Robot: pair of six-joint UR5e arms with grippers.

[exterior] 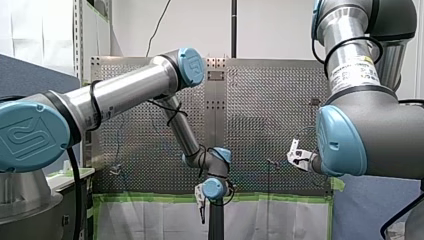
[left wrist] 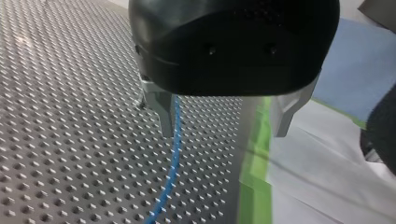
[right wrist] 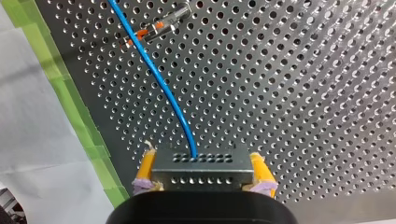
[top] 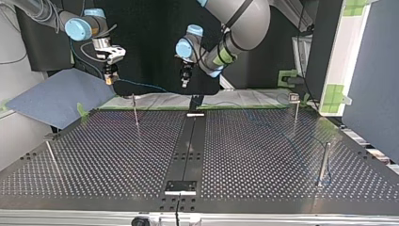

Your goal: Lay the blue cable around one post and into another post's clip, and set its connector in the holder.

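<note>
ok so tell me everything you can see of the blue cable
The blue cable is thin, smooth and round, plastic-looking. One end enters a perforated metal connector clamped between my right gripper's yellow pads. From there it curves across an orange-marked post; whether it is clipped in, I cannot tell. Further along it hangs between my left gripper's open metal fingers, close beside one, above the perforated table.

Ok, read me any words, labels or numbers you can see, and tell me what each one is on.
No text reads clearly.
Sticker on my right arm: print too blurred to read.
Blue joint cap on my left arm: raised logo, letters unclear.
</note>
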